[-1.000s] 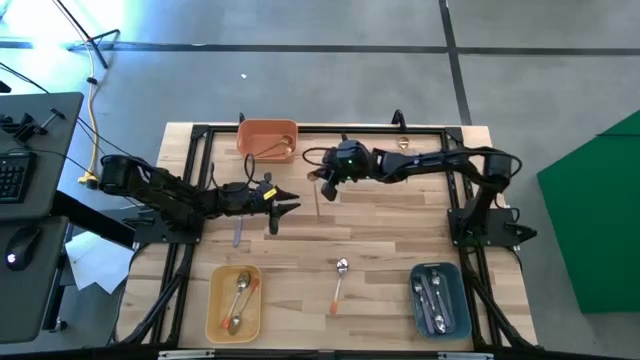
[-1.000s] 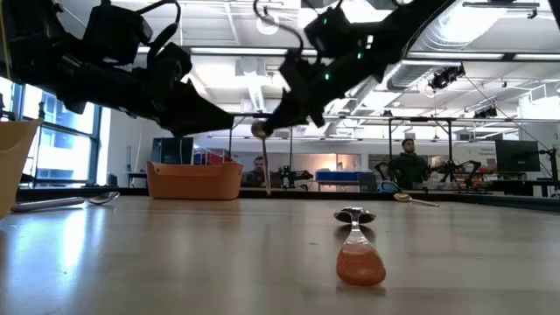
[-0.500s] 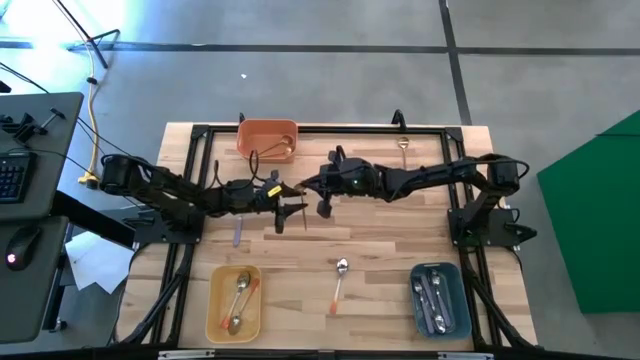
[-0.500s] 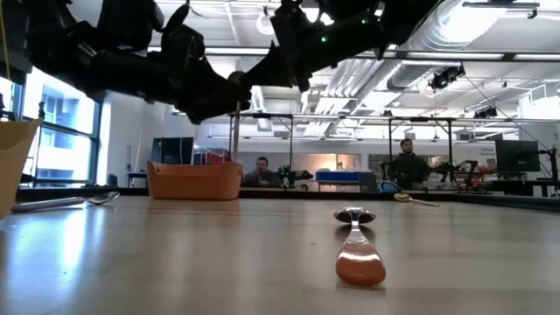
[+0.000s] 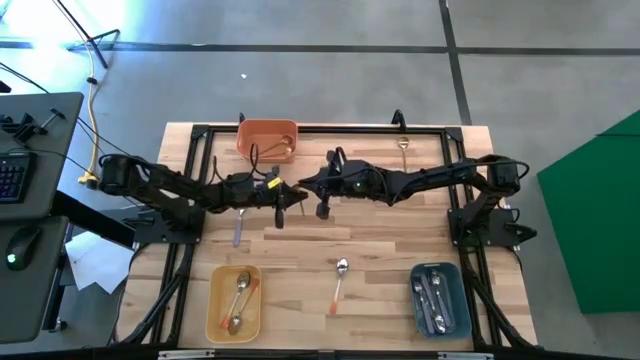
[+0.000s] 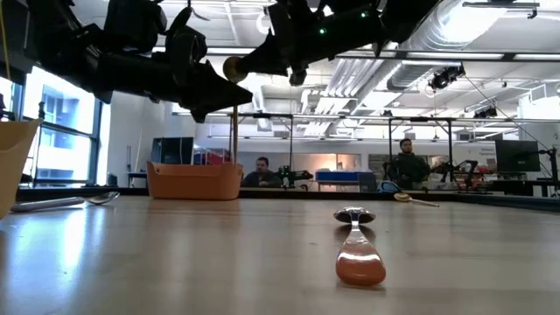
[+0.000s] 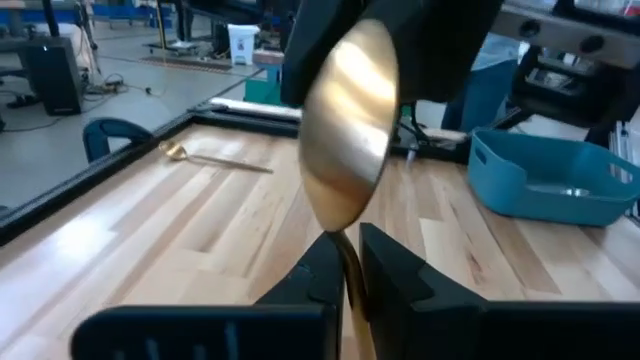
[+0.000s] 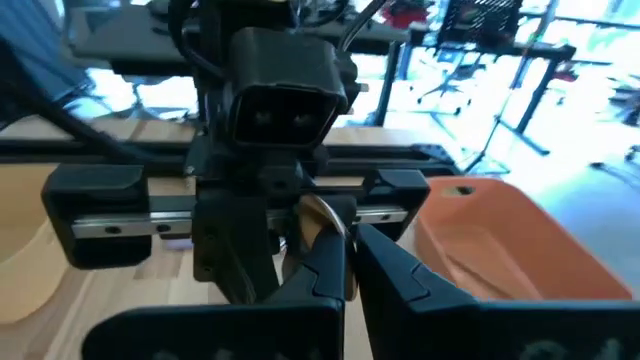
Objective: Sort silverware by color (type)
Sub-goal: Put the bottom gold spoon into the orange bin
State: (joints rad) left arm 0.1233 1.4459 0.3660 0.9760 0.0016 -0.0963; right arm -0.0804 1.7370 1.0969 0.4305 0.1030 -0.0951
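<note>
Above the table [image 6: 175, 254], two dark grippers meet at a gold spoon [image 6: 234, 70]. An orange-handled spoon [image 6: 357, 254] lies near; an orange bin [image 6: 194, 181] stands far left, people beyond.

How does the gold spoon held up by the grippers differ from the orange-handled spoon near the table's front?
The gold spoon is all gold; the orange-handled spoon has a silver bowl. The gold spoon is in the air, clamped by the left gripper and right gripper; the orange-handled spoon lies untouched on the table. Both are thin spoons.
</note>
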